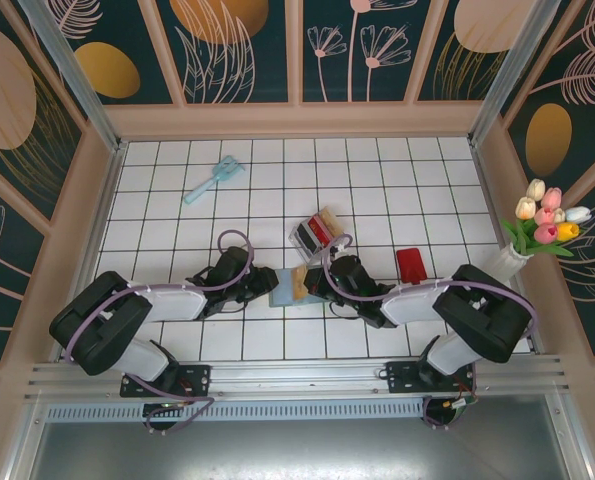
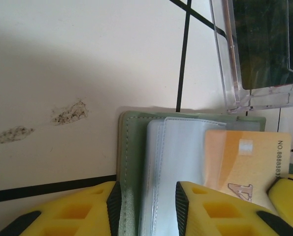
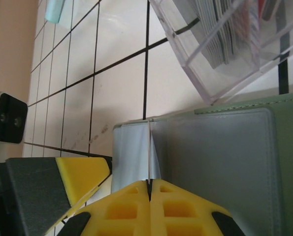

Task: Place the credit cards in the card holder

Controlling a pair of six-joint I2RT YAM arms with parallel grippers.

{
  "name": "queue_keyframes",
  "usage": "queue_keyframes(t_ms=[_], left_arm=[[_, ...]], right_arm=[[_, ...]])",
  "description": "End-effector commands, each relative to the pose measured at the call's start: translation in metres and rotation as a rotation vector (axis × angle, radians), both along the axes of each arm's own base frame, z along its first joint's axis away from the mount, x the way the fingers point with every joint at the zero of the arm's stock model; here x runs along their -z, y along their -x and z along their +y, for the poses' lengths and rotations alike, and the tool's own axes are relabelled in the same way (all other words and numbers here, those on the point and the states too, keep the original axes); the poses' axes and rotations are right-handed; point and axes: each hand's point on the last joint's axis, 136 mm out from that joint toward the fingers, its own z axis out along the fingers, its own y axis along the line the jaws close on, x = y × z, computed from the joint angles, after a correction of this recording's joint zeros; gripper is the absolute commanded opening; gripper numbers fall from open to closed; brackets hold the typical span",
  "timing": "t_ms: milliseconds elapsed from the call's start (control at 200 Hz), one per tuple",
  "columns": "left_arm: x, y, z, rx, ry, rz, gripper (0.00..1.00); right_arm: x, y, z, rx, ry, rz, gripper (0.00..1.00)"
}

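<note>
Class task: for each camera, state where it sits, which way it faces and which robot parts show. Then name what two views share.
Top external: above, behind the robot, looking down on the table; left arm and right arm show.
Left wrist: on its arm, faces along yellow fingers to the card holder and orange card.
Right wrist: on its arm, faces past the shut right gripper to the card holder.
Both wrist views share card holder and clear box.

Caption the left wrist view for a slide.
Left hand straddling the open card holder, orange card on it, clear box beyond.
</note>
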Motion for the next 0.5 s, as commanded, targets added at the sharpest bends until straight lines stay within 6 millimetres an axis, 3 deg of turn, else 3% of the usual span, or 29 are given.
queue_keyframes(t_ms=[0, 310, 495], left_arm=[[0.029, 0.019, 0.002, 0.05, -0.058, 0.097, 0.38], [0.028, 0.018, 0.0, 0.05, -0.047, 0.095, 0.37], [0.029, 0.018, 0.001, 0.046, -0.055, 0.096, 0.36]], right_arm=[[0.008, 0.002, 0.003, -0.005, 0.001, 0.007, 0.0], [0.007, 0.003, 0.016, -0.038, -0.044, 0.015, 0.0], [0.0, -0.005, -0.003, 0.035, 0.021, -0.025, 0.0]])
